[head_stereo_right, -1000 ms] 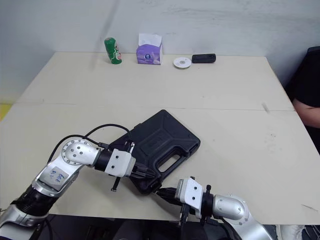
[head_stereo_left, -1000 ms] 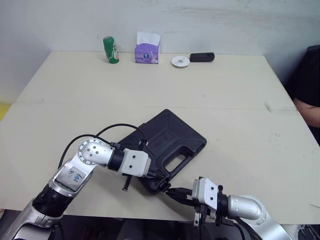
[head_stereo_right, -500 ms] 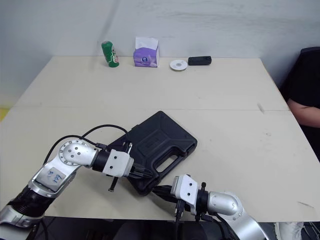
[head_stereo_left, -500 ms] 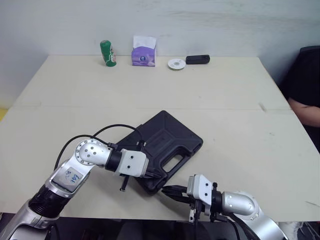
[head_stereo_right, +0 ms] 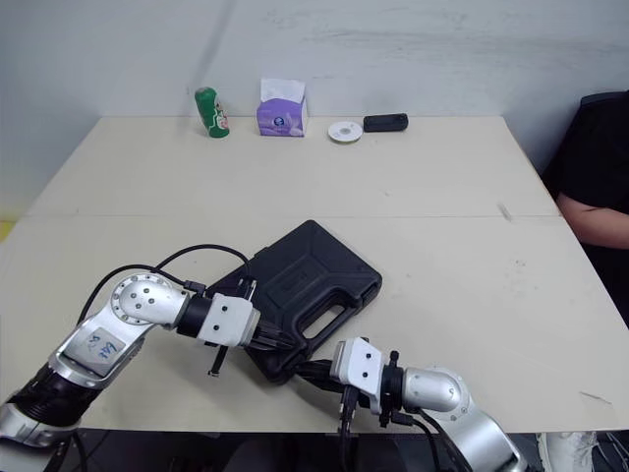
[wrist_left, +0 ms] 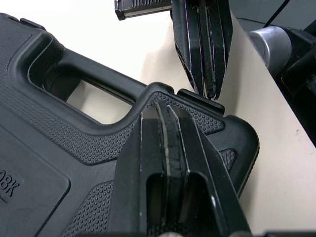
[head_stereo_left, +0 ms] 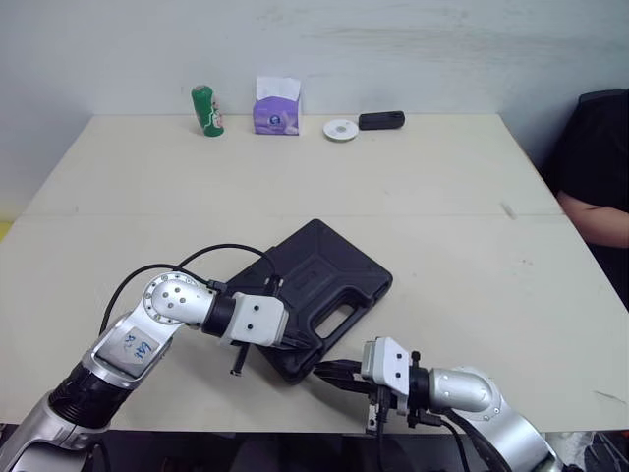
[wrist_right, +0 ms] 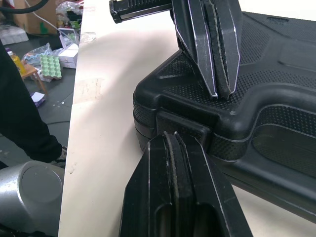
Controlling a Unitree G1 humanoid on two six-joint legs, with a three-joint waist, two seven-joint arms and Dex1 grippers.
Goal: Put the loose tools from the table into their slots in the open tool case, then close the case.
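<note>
The black tool case lies closed on the table, turned at an angle, its handle toward the near edge. My left gripper is shut, its tips resting on the lid's textured front corner beside the handle. My right gripper is also shut and comes in from the table's near edge. Its tips touch the small latch on the case's front wall, just below the left gripper. No loose tools are in sight on the table.
Along the table's far edge stand a green can, a purple tissue box, a white disc and a black device. A person in black sits at the right. The table's near edge runs just behind both grippers.
The whole picture has shifted, so the camera moved. Both grippers stay shut at the case's front corner, and the case lies as before.
</note>
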